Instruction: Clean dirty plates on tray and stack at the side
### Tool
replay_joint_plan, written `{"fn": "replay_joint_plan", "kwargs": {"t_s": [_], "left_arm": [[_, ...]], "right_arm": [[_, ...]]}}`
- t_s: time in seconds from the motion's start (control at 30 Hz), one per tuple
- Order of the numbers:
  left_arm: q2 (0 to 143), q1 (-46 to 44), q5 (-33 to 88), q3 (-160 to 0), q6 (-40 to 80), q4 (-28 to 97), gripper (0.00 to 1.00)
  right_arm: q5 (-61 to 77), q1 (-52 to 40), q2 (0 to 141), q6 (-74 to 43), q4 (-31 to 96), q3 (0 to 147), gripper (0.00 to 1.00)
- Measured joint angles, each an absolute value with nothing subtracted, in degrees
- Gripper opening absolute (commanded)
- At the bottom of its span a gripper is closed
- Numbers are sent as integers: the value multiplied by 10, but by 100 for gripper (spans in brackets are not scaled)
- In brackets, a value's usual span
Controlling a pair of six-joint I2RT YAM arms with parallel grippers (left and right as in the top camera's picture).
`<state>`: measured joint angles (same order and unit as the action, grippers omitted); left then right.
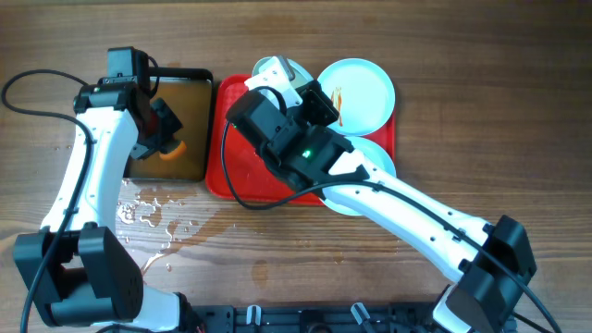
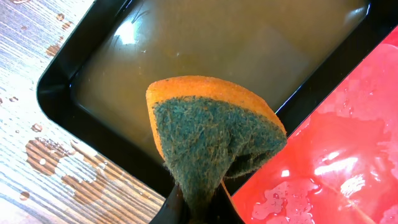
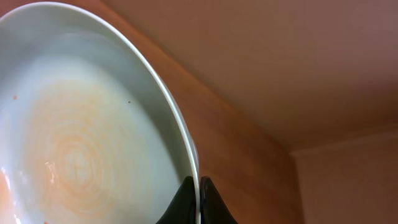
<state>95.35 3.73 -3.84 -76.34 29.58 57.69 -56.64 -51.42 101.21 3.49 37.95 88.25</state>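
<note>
Wooden table fills the overhead shot, with a splash of water at its left. The red tray sits mid-table, and the right arm covers most of it; its wet surface shows in the left wrist view. The black pan touches the tray's left edge and holds murky brown water. The left arm hides part of it.

Now the plates. The streaked plate lies in the tray's far right corner, orange smear on show. The lower plate peeks out just below it, mostly under the arm. The held plate stands on edge over the tray's far side. Its face, with faint orange rings, is cut off by the frame.

The sponge, orange with a green scouring face, hangs over the pan's near rim.

The right gripper is clamped on the held plate's rim. The left gripper pinches the sponge, its fingers barely in shot.
</note>
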Motion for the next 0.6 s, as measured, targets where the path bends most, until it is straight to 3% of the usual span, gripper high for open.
{"fn": "replay_joint_plan", "kwargs": {"t_s": [0.27, 0.43, 0.6], "left_arm": [[954, 37, -38, -763, 296, 581, 4], [954, 37, -26, -763, 293, 581, 4], [954, 32, 61, -763, 246, 581, 4]], "right_arm": [[-372, -461, 1012, -93, 402, 882, 4], [-171, -352, 1014, -185, 396, 878, 4], [-28, -288, 1059, -221, 364, 858, 4]]}}
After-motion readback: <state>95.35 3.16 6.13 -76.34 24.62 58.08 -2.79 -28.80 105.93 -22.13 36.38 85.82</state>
